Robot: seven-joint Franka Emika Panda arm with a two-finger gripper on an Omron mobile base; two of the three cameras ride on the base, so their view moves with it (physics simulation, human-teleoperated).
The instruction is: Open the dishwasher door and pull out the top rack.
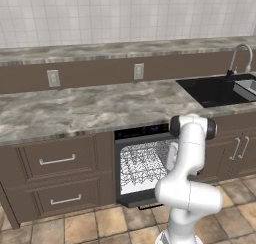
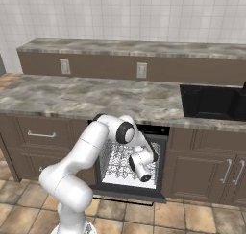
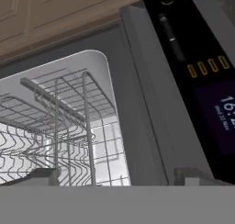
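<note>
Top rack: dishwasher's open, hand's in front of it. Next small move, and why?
Probably ease the open hand forward and down onto the front bar of the pale wire top rack. The dark dishwasher door is already down, the rack sits inside the tub, and nothing lies between the fingers.

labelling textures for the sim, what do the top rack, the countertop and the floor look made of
The top rack looks like thin metal wire with a pale coating: slim grey-white rods crossing in a grid. The countertop looks like polished stone, marble or granite, going by its mottled grey-beige veining, though laminate can't be ruled out. The floor looks like matte ceramic or stone tile: tan squares with pale grout lines.
</note>
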